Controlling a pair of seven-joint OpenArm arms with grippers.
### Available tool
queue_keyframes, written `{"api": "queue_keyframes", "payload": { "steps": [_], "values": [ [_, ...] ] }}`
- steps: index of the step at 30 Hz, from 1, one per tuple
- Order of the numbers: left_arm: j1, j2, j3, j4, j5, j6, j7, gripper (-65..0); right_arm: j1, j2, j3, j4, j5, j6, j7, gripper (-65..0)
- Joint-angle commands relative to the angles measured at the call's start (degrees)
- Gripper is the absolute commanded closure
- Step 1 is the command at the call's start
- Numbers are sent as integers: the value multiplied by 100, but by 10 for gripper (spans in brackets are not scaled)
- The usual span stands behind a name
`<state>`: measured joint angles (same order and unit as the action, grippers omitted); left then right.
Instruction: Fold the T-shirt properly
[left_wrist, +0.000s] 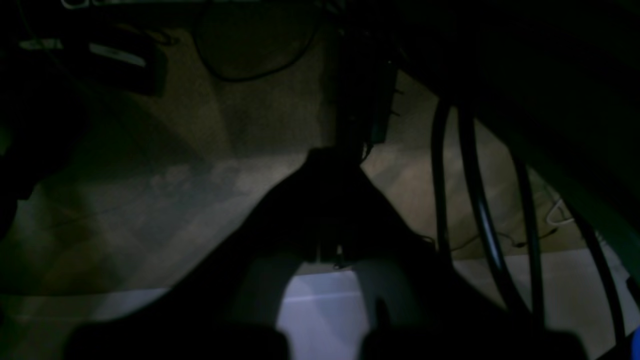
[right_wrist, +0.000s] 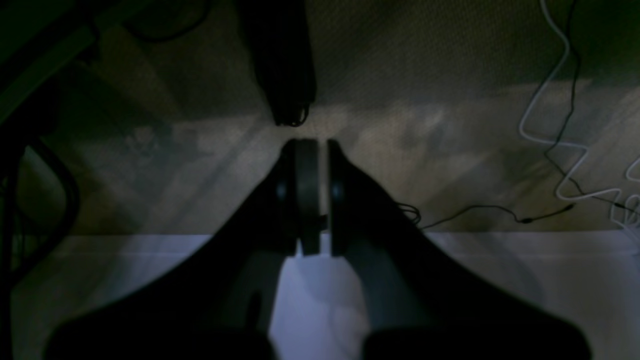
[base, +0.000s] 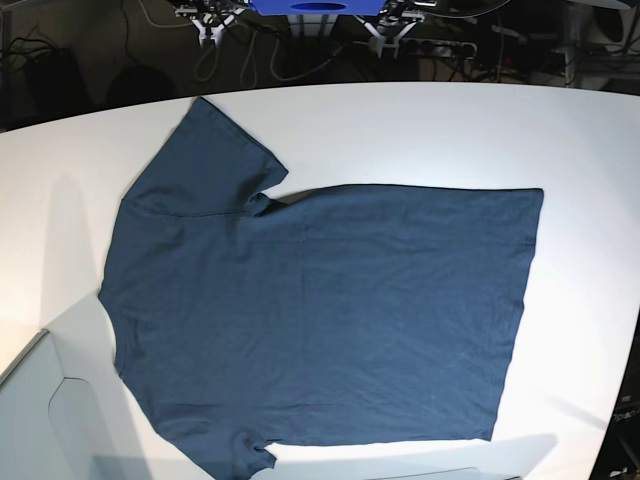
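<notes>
The dark navy T-shirt (base: 320, 310) lies spread flat on the white table (base: 420, 130). Its sleeves point left and its hem is on the right. One sleeve (base: 205, 150) reaches up toward the back and the other (base: 235, 450) is at the front edge. My left gripper (left_wrist: 334, 152) is shut and empty, hanging beyond the table's far edge; the base view shows it at the top (base: 392, 28). My right gripper (right_wrist: 322, 145) has its jaws almost together and holds nothing; it is also at the top of the base view (base: 213, 25). Neither wrist view shows the shirt.
A blue mount (base: 318, 6) sits between the two arms at the back. Black cables (left_wrist: 480, 200) and a white coiled cable (right_wrist: 550, 125) hang over the dim floor behind the table. A pale box-like edge (base: 40, 400) stands at the front left.
</notes>
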<state>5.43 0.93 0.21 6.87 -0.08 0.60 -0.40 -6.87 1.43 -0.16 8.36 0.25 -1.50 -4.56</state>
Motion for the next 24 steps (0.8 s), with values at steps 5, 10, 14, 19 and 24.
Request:
{"api": "queue_keyframes", "payload": {
  "steps": [5,10,14,19,24],
  "values": [
    [77,8,-8,-15,56,-21,80,0,-47,19,-6,12,14,137,-32,-5],
    [147,-62,1,-15,47,-21,80,0,-108,19,-6,12,14,137,-32,-2],
    [147,-80,-8,-15,38,-21,80,0,-126,19,-6,12,14,137,-32,-2],
    [156,-80,-25,-15,47,-38,80,0,-126,19,-6,12,14,137,-32,-2],
    [165,-80,-16,-15,56,-21,80,0,-126,19,-6,12,14,137,-32,-1]
  ]
}}
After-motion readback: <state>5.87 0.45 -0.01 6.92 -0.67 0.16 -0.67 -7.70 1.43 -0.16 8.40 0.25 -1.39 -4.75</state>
